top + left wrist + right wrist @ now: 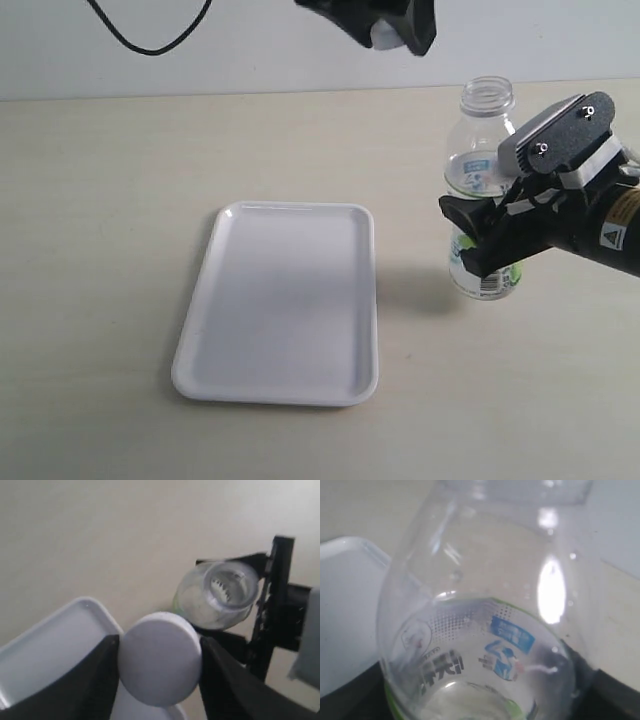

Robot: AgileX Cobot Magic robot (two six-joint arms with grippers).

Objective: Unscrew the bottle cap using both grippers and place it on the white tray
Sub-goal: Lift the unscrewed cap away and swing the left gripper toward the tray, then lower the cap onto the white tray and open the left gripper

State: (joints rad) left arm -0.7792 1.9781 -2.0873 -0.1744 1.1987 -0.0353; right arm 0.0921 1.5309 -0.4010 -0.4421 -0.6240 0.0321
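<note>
Left gripper (pixel 160 667) jaws pinching bottle cap (pixel 160 658), right gripper (pixel 487 240) jaws clamping uncapped bottle (pixel 475 165) between them, green-white label (pixel 470 662) print illegible

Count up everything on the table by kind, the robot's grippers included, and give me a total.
bottle: 1
bottle cap: 1
white tray: 1
Grippers: 2, the left gripper and the right gripper
Total: 5
</note>
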